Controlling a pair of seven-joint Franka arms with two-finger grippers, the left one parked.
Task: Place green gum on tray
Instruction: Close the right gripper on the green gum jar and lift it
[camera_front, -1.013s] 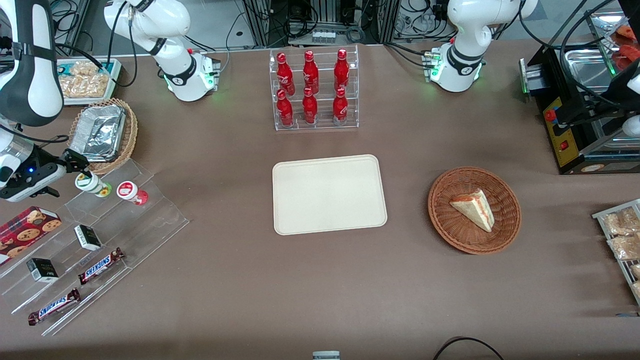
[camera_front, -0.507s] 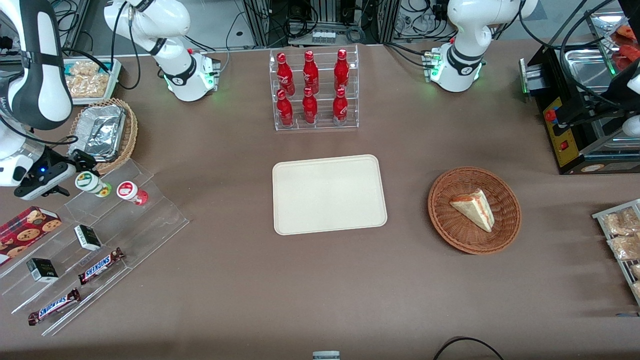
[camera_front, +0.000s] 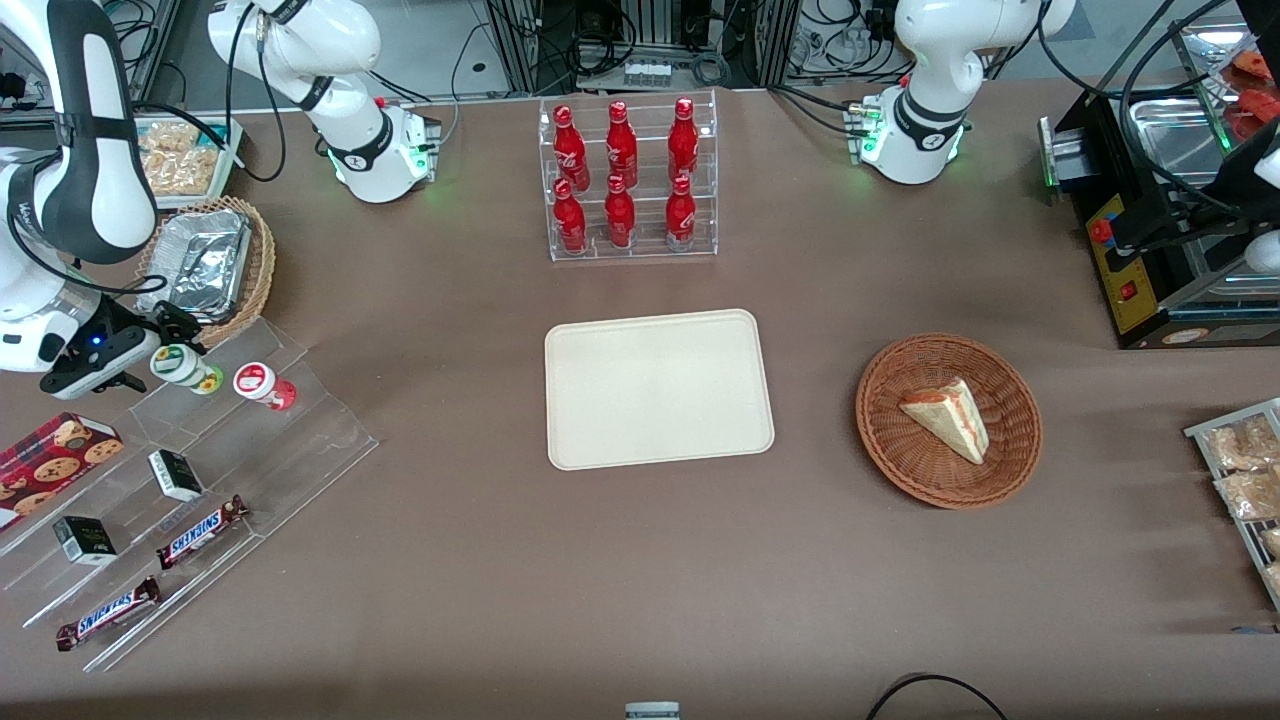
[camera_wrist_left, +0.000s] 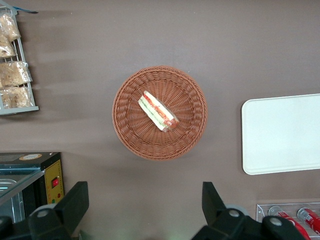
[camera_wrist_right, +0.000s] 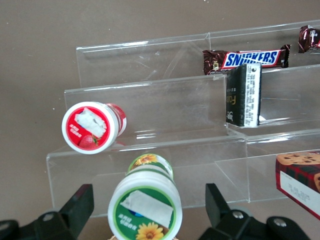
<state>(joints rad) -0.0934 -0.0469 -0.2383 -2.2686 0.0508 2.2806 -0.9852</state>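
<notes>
The green gum lies on its side on the upper step of a clear stepped rack, toward the working arm's end of the table. In the right wrist view its white lid with a green label faces the camera. My right gripper is open, with a black finger on either side of the canister and a gap to each. The cream-beige tray lies flat at the table's middle, with nothing on it; its edge also shows in the left wrist view.
A like canister with a red lid lies beside the green gum. Lower steps hold dark boxes and Snickers bars. A cookie box and a basket with a foil tray are close by.
My right arm's wrist has shifted a little toward the green gum and away from the front camera. The canister has not moved.
</notes>
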